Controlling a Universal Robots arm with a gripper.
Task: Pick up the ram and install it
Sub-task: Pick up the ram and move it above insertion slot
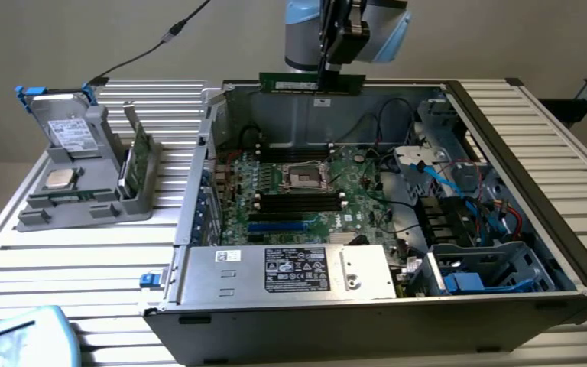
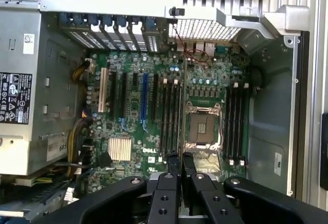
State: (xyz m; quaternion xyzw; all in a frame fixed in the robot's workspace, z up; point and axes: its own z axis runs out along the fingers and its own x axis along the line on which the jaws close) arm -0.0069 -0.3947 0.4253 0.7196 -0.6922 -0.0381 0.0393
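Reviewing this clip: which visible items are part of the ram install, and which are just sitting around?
In the job: thin dark-green ram stick, held in the hand; black memory slots on the green motherboard.
Lying about: grey plastic holder, silver power supply box, blue cables.

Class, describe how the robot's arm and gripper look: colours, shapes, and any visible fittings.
The arm has a rounded light-blue housing with grey trim. The gripper is black. It has two narrow, flat fingers, and the blocks behind them carry small round screw holes. On either side are curved black links, each with a silver bolt head.
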